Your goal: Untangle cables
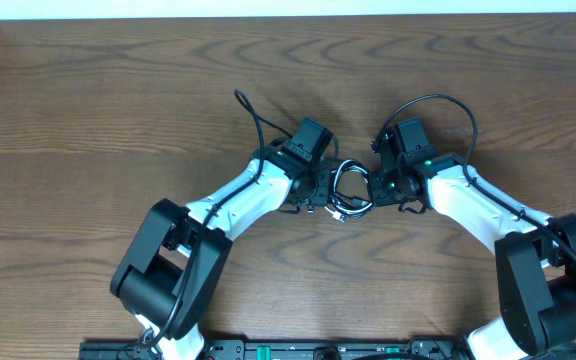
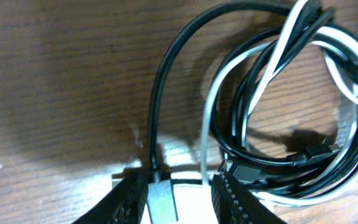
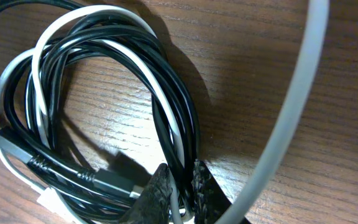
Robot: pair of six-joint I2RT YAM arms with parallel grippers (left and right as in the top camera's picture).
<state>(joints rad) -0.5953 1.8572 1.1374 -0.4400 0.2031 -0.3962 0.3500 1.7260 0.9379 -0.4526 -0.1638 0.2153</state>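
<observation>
The cables [image 1: 348,208] lay coiled on the table [image 1: 118,100] at the frame's centre. The left fingers [image 2: 126,202] stood part open by their plug ends; the right fingers [image 3: 157,193] pinched shut on the loop's strands.

Overhead and wrist views, counted by kind.

- Table [image 1: 88,100]: one, wood-grained.
- Arms: two, the left arm [image 1: 238,200] and the right arm [image 1: 468,200].
- Grippers: two, one per arm, the left gripper [image 1: 325,191] and the right gripper [image 1: 371,190]. Each wrist view shows two fingers [image 2: 126,196] [image 3: 157,190].
- Arm wires: two, one thick black lead arching from each arm, left [image 1: 253,115] and right [image 1: 458,105].
- Cables [image 1: 348,190]: two in one bundle, one black cable [image 2: 166,68] and one white cable [image 2: 211,106]. Loops overlap too closely to count.
- Plugs: the right wrist view shows two black plugs [image 3: 114,183]. The total cannot be told.
</observation>
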